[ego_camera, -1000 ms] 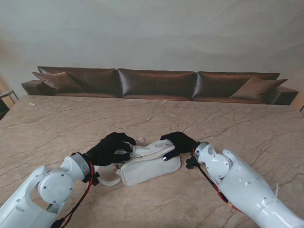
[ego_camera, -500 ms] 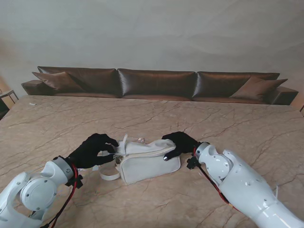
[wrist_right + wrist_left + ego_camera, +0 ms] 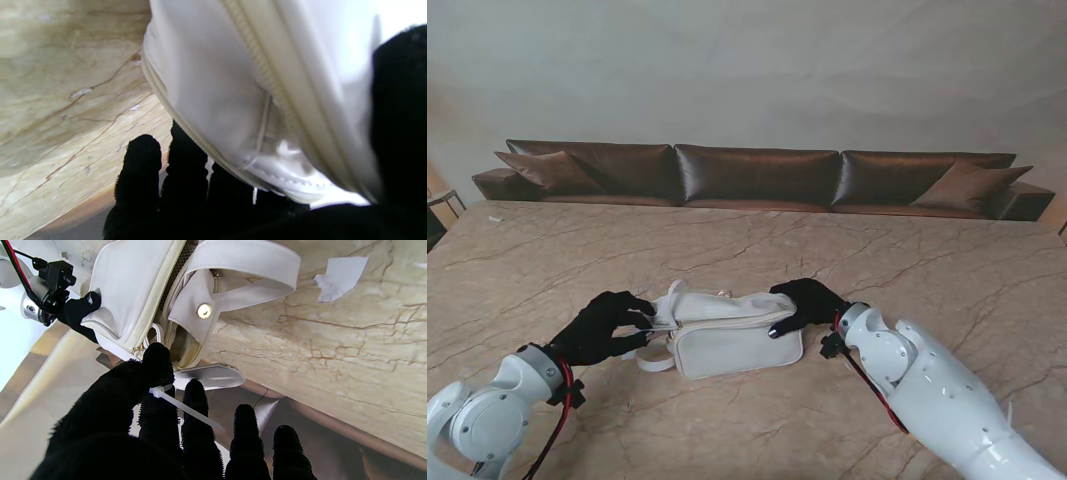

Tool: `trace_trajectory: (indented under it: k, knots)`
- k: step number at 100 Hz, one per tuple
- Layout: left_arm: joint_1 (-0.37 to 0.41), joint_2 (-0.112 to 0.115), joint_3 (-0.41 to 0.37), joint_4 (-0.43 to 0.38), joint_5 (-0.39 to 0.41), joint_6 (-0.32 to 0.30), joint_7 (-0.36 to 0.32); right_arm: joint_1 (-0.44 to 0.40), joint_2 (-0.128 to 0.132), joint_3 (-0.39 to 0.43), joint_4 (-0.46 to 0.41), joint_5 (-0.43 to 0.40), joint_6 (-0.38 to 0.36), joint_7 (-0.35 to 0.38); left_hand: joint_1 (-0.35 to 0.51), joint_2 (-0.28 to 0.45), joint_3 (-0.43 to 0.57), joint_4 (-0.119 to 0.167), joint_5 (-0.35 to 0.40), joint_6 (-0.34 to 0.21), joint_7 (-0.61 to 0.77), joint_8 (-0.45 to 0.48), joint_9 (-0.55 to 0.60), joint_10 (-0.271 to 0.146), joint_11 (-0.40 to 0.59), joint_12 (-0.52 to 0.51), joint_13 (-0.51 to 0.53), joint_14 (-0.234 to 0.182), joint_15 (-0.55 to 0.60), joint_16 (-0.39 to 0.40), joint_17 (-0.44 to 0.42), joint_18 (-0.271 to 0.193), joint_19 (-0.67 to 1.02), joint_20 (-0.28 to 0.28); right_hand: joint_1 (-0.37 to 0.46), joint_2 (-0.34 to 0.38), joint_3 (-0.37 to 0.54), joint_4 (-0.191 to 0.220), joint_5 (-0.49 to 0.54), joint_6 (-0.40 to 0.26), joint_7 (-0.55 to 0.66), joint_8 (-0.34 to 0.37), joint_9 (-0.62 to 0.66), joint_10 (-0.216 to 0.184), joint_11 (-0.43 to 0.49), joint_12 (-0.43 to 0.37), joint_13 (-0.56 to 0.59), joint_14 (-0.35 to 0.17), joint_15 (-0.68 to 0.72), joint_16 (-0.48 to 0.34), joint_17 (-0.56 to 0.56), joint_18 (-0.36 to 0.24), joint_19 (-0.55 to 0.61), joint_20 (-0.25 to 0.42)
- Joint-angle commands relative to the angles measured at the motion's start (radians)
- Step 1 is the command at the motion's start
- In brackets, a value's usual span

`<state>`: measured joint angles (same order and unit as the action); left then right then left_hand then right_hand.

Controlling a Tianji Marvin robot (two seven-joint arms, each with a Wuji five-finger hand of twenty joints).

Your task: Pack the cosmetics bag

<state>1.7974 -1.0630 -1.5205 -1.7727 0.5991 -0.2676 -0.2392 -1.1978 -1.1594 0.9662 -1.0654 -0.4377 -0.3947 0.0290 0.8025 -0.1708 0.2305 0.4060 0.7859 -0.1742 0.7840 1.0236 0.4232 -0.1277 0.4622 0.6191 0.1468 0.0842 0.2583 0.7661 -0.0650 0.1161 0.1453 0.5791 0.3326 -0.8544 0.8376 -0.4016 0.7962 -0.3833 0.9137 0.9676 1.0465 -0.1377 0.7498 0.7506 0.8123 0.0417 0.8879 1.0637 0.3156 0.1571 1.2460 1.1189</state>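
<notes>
The left hand (image 3: 605, 327) has drawn back toward me and leftward, pinching the zipper pull (image 3: 156, 391). The bag (image 3: 727, 335) (now stretched longer) lies mid-table (image 3: 877, 250); the right hand (image 3: 805, 303) still grips its other end.

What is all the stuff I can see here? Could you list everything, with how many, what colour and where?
Cosmetics bag: one, white, on the table between the two hands.
Strap: one, white, looping from the bag's left end, with a metal snap.
Cable tie: one, white, at the bag's zip, pinched by the left hand.
Scrap of paper: one, white, lying on the table near the strap.
Table: one, beige marble with brown veins.
Sofa: one, brown, along the far wall behind the table.
Left hand: one, black glove, at the bag's left end.
Right hand: one, black glove, gripping the bag's right end.
</notes>
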Motion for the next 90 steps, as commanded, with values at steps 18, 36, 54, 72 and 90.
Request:
trace_trajectory:
  k: [18,36,54,72,90]
  knots:
    - [0.031,0.003,0.014,0.089,-0.036,0.002,0.040,-0.043,0.033,0.026,0.037,-0.021,0.051,-0.038,0.009,0.131,0.178,0.093,0.075,0.008,0.404,0.036,0.043,0.018,-0.018,0.113,0.024,0.006,-0.003,0.002,-0.021,0.009,0.014,0.046,0.372,0.241,0.483,0.141,0.189,-0.083,0.199,0.104,0.127,0.003,0.199,0.062,0.084,0.033,0.158,0.074,0.008,0.013,0.029,0.018]
    - [0.025,-0.004,0.066,0.106,-0.085,0.010,0.061,-0.061,0.041,0.039,-0.034,-0.048,0.073,-0.026,-0.221,0.044,0.332,0.122,-0.033,0.020,0.351,-0.024,0.017,0.036,-0.020,0.010,0.017,0.018,-0.025,0.011,-0.019,0.013,0.006,0.043,0.345,0.177,0.491,0.102,0.127,-0.073,0.085,-0.056,0.076,0.015,0.124,0.013,0.023,0.025,0.098,0.044,0.001,-0.002,0.023,0.011]
    - [0.016,-0.013,0.111,0.123,-0.083,0.010,0.113,-0.079,0.057,0.052,-0.121,-0.115,0.106,-0.005,-0.225,0.027,0.356,0.114,-0.043,0.008,0.347,-0.018,0.050,0.028,0.020,0.049,0.046,0.025,0.002,0.052,-0.027,0.007,0.045,0.101,-0.027,0.100,0.441,0.262,-0.210,0.202,-0.231,-0.457,-0.291,0.053,-0.056,-0.211,-0.136,0.006,-0.171,-0.191,-0.035,-0.018,-0.059,-0.027]
    - [0.021,-0.018,0.136,0.119,-0.058,0.022,0.152,-0.074,0.080,0.049,-0.212,-0.188,0.126,0.064,-0.114,0.048,0.321,0.123,-0.016,0.028,0.372,0.028,0.184,0.015,-0.004,0.346,0.102,0.029,0.062,0.108,-0.040,-0.005,0.093,0.258,-0.201,-0.042,0.360,0.193,-0.423,0.390,-0.469,-0.608,-0.571,0.123,-0.169,-0.392,-0.312,0.033,-0.460,-0.404,-0.132,-0.026,-0.293,-0.125]
    - [0.021,-0.020,0.152,0.111,-0.043,0.027,0.170,-0.037,0.085,0.003,-0.272,-0.223,0.156,0.096,-0.021,-0.008,0.354,0.051,-0.014,0.082,0.375,-0.059,0.242,0.011,-0.029,0.382,0.120,0.025,0.114,0.115,-0.045,-0.014,0.114,0.340,-0.276,-0.046,0.373,0.174,-0.527,0.511,-0.582,-0.650,-0.717,0.201,-0.226,-0.459,-0.396,0.067,-0.581,-0.497,-0.187,-0.035,-0.418,-0.183]
